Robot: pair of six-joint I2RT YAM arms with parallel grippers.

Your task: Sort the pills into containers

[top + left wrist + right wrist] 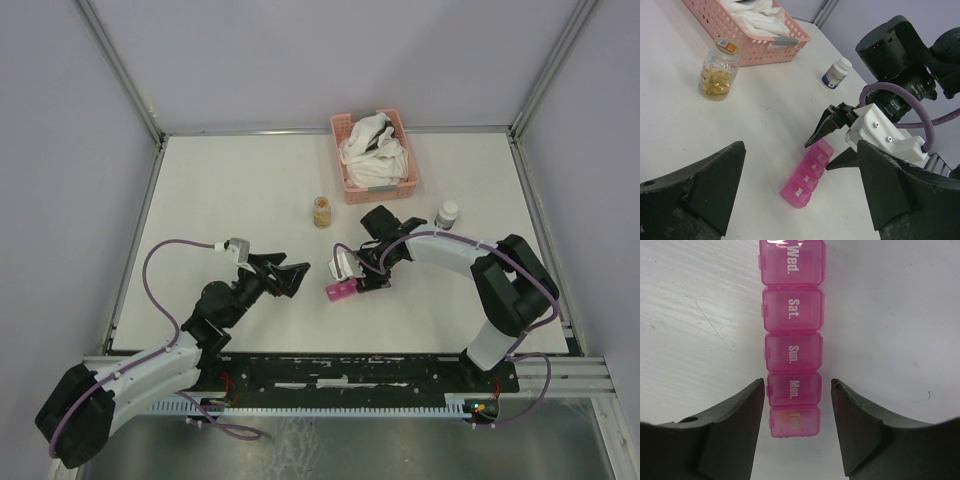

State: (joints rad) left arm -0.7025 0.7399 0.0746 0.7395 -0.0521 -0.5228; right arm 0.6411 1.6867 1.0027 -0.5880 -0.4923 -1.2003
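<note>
Seen from above, the box (341,291) lies mid-counter (220,190) with the right gripper (357,270) at its right end and the left gripper (297,280) spread wide just to its left. The jar (322,214) of pills (322,207), the basket (375,152) and the bottle (446,213) stand farther back, apart. In the left wrist view, the right gripper's fingers (821,134) straddle the box's far end, its arm hides the counter behind, and the basket is cut off. In the right wrist view, those fingers are spread beside the Mon. and Tue. cells with gaps on both sides; an orange blur in Tue. is unclear, and the Wed. cell is cropped.
</note>
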